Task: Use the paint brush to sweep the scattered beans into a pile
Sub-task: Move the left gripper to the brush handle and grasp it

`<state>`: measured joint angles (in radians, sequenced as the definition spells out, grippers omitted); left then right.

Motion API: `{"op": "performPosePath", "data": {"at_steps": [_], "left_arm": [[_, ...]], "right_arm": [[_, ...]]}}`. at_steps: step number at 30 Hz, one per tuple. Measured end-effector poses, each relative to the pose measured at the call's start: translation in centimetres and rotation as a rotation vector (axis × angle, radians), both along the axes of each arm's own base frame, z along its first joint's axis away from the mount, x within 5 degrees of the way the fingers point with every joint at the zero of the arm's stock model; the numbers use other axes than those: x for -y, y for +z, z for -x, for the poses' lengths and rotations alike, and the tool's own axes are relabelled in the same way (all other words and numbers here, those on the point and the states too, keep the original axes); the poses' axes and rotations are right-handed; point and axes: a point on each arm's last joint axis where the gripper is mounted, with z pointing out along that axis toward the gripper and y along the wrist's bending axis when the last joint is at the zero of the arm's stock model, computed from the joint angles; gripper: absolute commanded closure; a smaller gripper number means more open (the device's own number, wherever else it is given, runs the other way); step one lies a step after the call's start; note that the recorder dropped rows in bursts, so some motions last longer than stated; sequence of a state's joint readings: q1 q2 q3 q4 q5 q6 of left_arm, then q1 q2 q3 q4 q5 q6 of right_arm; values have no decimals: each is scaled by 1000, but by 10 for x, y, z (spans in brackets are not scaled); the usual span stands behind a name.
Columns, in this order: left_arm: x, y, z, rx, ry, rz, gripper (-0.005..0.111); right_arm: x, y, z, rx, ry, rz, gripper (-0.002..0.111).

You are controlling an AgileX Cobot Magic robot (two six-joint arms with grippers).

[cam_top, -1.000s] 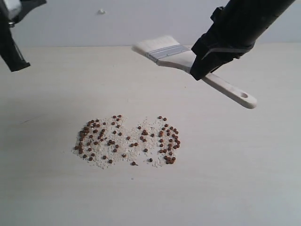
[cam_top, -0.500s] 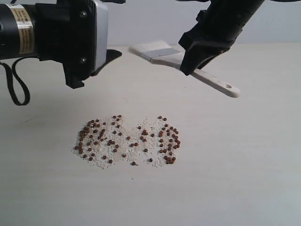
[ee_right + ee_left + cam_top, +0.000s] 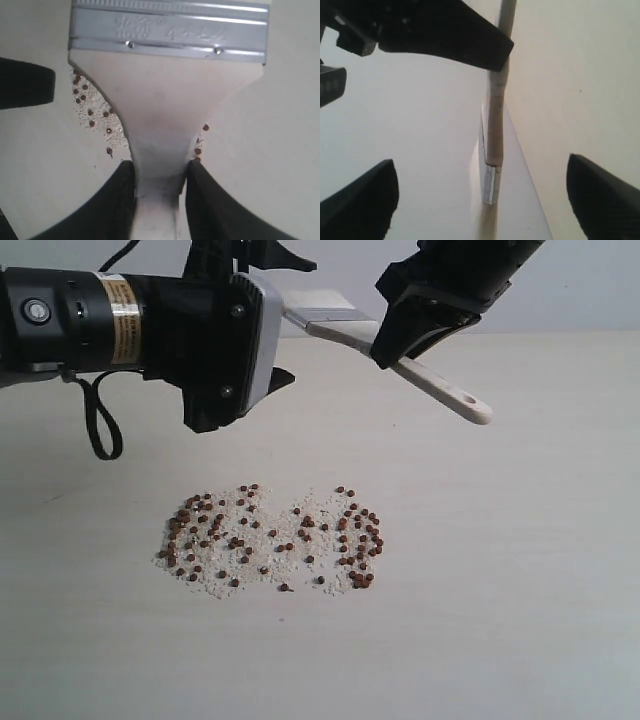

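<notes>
high behind the beans [image 3: 270,535] scattered on the table [image 3: 520,590], the right gripper [image 3: 160,197] clamps the paint brush [image 3: 440,390] by its handle, bristles pointing toward the wide-open, empty left gripper [image 3: 482,200].

Bright soft even light, faint shadows on pale bench [image 3: 520,620], exterior view sharp, left wrist view blurry up close, slight sheen on paint brush [image 3: 167,100] ferrule.
</notes>
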<state>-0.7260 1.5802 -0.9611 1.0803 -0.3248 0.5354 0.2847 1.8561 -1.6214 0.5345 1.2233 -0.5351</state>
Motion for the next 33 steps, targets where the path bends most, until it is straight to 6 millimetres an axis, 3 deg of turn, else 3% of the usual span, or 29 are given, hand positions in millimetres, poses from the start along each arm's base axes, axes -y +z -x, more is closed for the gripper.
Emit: {"op": "performPosePath", "data": {"at_steps": [9,14,20,33], "left_arm": [[22,-9,-26,59,-1,-65,22],[32,-25,-27,94,-50,-130,25],[35,-33,-30,125,-60,-158,44],[38,-40,-33,143,-69,-170,44]], "right_arm": [[-2,1,0,6,16,-19,108],[-2,0,0,6,21,-22,108],[-3,-12,-5,-26,21,-15,108],[-7,-16,-6,-51,14,-47,108]]}}
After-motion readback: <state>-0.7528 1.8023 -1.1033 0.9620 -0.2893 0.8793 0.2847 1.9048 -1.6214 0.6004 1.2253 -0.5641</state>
